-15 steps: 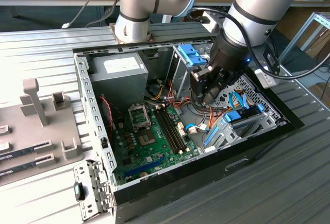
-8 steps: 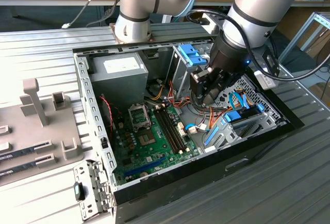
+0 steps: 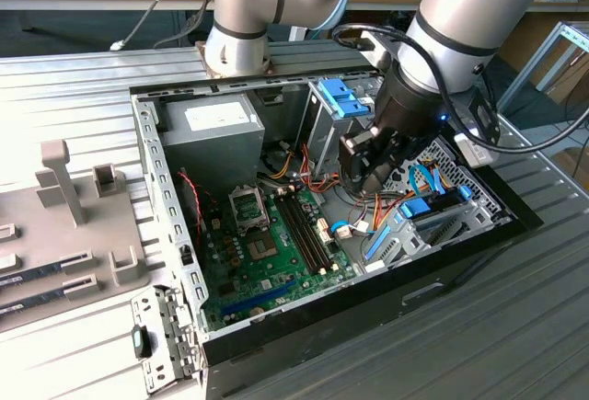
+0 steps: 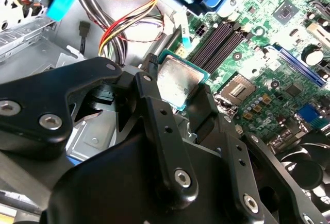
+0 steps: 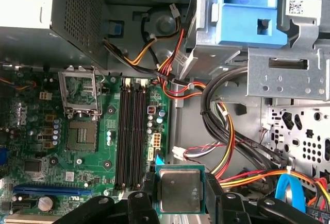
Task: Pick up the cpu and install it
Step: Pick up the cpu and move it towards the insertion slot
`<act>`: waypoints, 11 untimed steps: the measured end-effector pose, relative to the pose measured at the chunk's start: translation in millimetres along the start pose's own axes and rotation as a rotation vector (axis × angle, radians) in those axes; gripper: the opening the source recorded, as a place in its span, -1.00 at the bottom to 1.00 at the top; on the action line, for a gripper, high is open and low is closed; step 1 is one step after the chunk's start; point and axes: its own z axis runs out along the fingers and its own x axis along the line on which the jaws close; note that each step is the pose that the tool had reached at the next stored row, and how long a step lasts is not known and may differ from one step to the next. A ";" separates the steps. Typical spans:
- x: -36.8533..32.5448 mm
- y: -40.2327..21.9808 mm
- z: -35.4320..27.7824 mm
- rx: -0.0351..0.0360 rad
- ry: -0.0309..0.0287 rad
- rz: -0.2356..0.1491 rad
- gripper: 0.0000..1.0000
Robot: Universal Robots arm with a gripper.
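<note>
The black jaws clamp the cpu (image 4: 178, 82) by its edges, silver top showing; just beyond them lies the green motherboard (image 4: 278, 74) with its open socket (image 4: 237, 87).

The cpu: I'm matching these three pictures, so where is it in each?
Exterior view: at the gripper above the open case, too small to make out.
Second wrist view: cpu clamped in the gripper.
First wrist view: cpu clamped in the gripper.
Shared landmark: the memory slots.
</note>
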 end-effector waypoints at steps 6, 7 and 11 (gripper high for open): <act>5.7 -0.5 1.7 0.0003 0.0001 0.000 -0.05; 7.5 -0.4 1.8 0.0003 0.0001 0.000 -0.05; 16.2 0.4 2.4 0.0000 0.0000 0.000 -0.05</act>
